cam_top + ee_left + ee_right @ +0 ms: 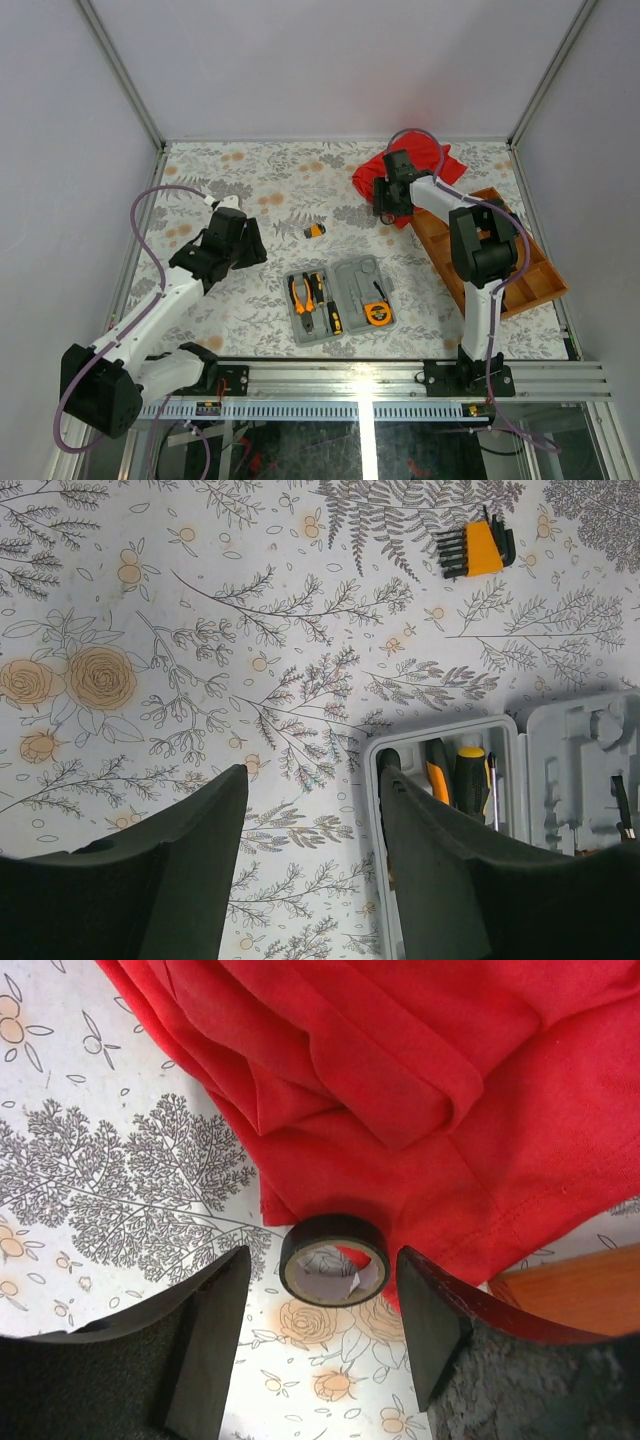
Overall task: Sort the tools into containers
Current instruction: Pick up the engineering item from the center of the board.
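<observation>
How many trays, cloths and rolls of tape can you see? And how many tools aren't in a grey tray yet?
Grey trays: 2
Orange-brown divided tray: 1
Red cloth: 1
Black tape roll: 1
Orange-black tool outside the grey trays: 1
Total: 6

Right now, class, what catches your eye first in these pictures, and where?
A bright red cloth crumpled at the far right, a black tape roll at its edge between the open jaws of the right gripper. Then the open grey case near the middle front, orange tools in it, and one orange-black piece alone beyond it.
</observation>
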### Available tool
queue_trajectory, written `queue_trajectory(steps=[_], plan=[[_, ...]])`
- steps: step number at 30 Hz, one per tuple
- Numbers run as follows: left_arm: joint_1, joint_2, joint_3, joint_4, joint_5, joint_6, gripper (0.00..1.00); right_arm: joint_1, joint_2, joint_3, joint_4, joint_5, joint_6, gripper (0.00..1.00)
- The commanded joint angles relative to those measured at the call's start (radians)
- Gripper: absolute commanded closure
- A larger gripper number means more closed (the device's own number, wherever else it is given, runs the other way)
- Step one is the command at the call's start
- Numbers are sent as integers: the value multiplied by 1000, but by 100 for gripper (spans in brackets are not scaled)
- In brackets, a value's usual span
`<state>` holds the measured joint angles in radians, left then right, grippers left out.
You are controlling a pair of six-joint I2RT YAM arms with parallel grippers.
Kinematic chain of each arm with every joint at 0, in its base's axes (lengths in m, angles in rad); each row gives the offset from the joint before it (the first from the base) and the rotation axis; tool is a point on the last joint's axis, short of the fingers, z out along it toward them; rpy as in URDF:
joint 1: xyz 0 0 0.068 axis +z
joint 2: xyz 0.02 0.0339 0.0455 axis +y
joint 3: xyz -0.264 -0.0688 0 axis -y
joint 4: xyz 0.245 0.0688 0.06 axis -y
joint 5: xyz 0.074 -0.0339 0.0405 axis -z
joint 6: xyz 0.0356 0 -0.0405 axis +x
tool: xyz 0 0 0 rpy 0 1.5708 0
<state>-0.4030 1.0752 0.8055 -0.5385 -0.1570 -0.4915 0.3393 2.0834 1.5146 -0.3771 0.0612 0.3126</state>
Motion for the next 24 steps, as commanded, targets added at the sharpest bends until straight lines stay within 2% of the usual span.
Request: queue_trajectory(steps=[1,10,19,24], plan=[[7,10,19,-9,-10,24,45,-2,28,66,-28,29,-29,34],[7,37,26,-16,16,27,45,-2,22,73,-51,56,-44,55],[7,31,26,-20,32,36,44,-2,-130,-2,-80,62,-41,56],[7,29,27,-17,46,38,43,5,-246,-122,-58,-23,-14,56]])
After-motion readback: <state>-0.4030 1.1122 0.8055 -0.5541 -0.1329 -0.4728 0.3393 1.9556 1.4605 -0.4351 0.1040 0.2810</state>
